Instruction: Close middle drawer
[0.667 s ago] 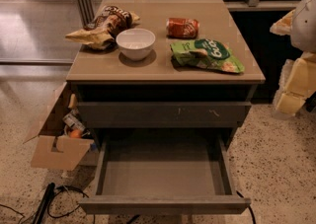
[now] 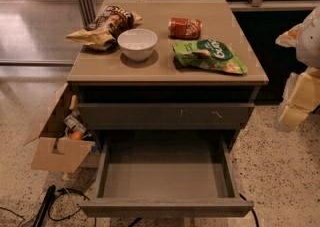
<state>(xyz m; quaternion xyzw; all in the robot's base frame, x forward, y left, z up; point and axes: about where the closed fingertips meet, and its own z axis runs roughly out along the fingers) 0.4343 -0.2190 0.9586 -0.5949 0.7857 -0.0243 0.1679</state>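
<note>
The middle drawer (image 2: 167, 171) is pulled far out of the grey-brown cabinet, and its smooth empty tray shows. Its plain flat front (image 2: 167, 207) is at the bottom of the camera view. Above it, the drawer front with small pale scratch marks (image 2: 165, 116) sits flush in the cabinet. My gripper (image 2: 296, 105), pale yellow and white, hangs at the right edge of the view. It is beside the cabinet, higher than the scratched front, clear of the open drawer and touching nothing.
On the cabinet top (image 2: 165, 68) are a white bowl (image 2: 137, 43), a brown snack bag (image 2: 106, 25), a red can (image 2: 184, 27) and a green chip bag (image 2: 210, 55). An open cardboard box (image 2: 57, 143) stands left of the cabinet. Black cables (image 2: 55, 203) lie on the floor.
My arm at the right edge has shifted slightly lower. The open drawer has not moved.
</note>
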